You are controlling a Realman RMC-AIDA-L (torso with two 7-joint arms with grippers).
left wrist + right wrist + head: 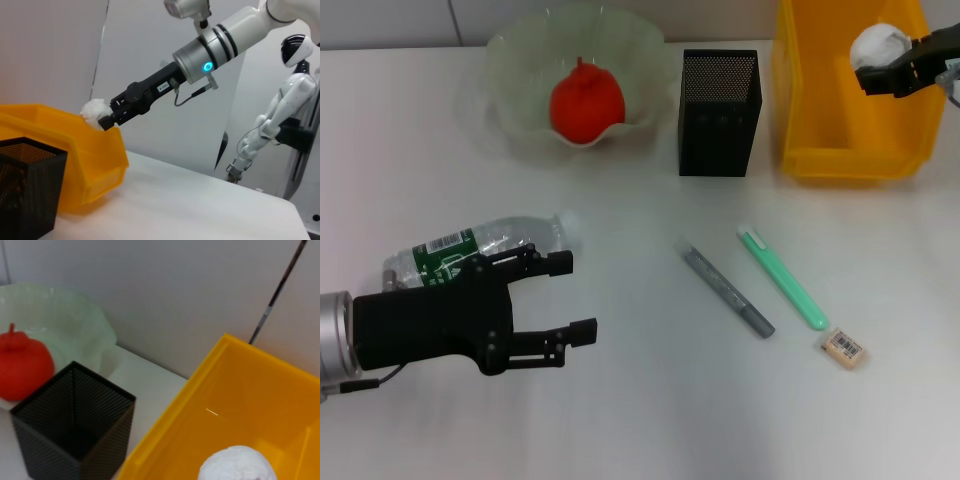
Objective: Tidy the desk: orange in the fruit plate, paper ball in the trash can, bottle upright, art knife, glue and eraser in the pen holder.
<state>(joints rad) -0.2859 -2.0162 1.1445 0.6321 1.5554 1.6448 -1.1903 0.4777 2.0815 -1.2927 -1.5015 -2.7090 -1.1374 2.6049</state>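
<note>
Jaws spread wide on the left gripper, which sits low over the desk just beside the bottle; that clear bottle lies on its side, cap toward the middle of the table, not yet stood up. Further along, the orange already rests in the fruit plate, and the pen holder stands between plate and trash can. On the desk in front lie a grey pen-like tool, a green stick and the eraser, all apart from one another. At the far right, the right gripper is opening on the paper ball, releasing it above the bin's open top. To finish this step well, I judge the ball should be let go only while it hangs well inside the rim, so it cannot bounce off the wall onto the desk. The left wrist view shows the ball's height over the yellow rim, which the head view flattens; the right wrist view shows the bin's bare interior beneath the ball.
</note>
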